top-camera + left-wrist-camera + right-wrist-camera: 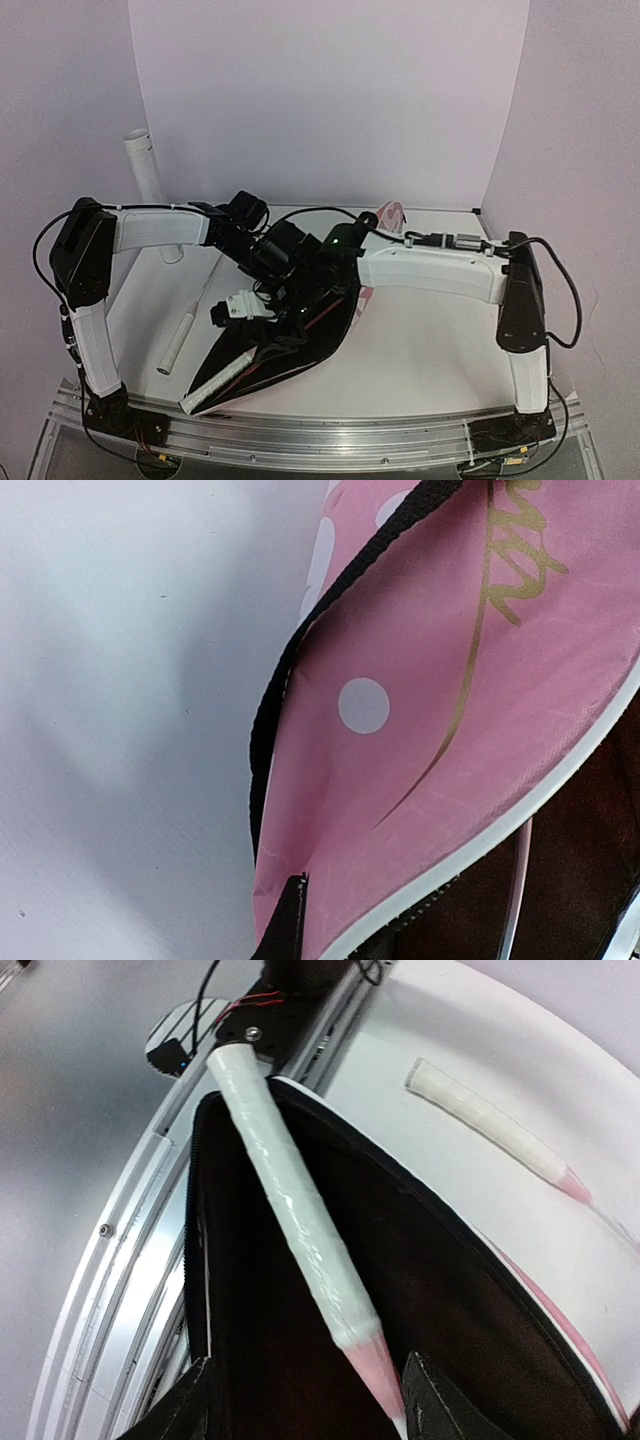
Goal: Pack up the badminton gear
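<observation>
The pink bag (312, 348) lies unzipped near the front edge, its dark lining showing. One racket's white handle (215, 385) lies inside it and pokes out of the near end. My right gripper (310, 1412) hovers over that handle's (295, 1225) pink cone, jaws open, one finger (190, 1405) on each side. A second racket's handle (180, 338) rests on the table left of the bag, also in the right wrist view (490, 1125). My left gripper (275, 252) is shut on the bag's pink flap (420, 730), holding it up; one fingertip (285, 925) shows.
A tall white tube (148, 175) stands at the back left. The bag's black strap (330, 610) runs along the flap. The metal rail (330, 435) and arm bases line the near edge, just beyond the protruding handle.
</observation>
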Available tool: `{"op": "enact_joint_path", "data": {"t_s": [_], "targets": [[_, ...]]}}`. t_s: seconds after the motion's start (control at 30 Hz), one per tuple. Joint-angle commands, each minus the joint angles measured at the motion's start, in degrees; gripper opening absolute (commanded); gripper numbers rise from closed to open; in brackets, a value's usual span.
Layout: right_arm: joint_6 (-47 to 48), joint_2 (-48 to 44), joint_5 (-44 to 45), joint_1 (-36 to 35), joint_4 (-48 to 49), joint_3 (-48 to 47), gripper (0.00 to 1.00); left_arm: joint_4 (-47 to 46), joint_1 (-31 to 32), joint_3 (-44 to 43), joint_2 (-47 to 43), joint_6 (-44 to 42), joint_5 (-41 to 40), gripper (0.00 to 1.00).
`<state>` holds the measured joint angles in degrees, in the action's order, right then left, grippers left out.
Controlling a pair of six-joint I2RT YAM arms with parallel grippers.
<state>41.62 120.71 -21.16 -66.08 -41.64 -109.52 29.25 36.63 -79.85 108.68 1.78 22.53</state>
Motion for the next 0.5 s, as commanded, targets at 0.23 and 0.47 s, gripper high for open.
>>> {"op": "enact_joint_path", "data": {"t_s": [0.23,0.47], "targets": [[12.78,10.0,-2.84,-3.71,-1.72,-8.98,0.57,1.57,-0.24,-0.23,-2.0,-0.19,0.38,0.0],[12.54,14.05,1.29,-3.62,-1.36,-11.33,0.38,1.92,-0.29,0.05,-2.63,-0.35,0.55,0.0]]}}
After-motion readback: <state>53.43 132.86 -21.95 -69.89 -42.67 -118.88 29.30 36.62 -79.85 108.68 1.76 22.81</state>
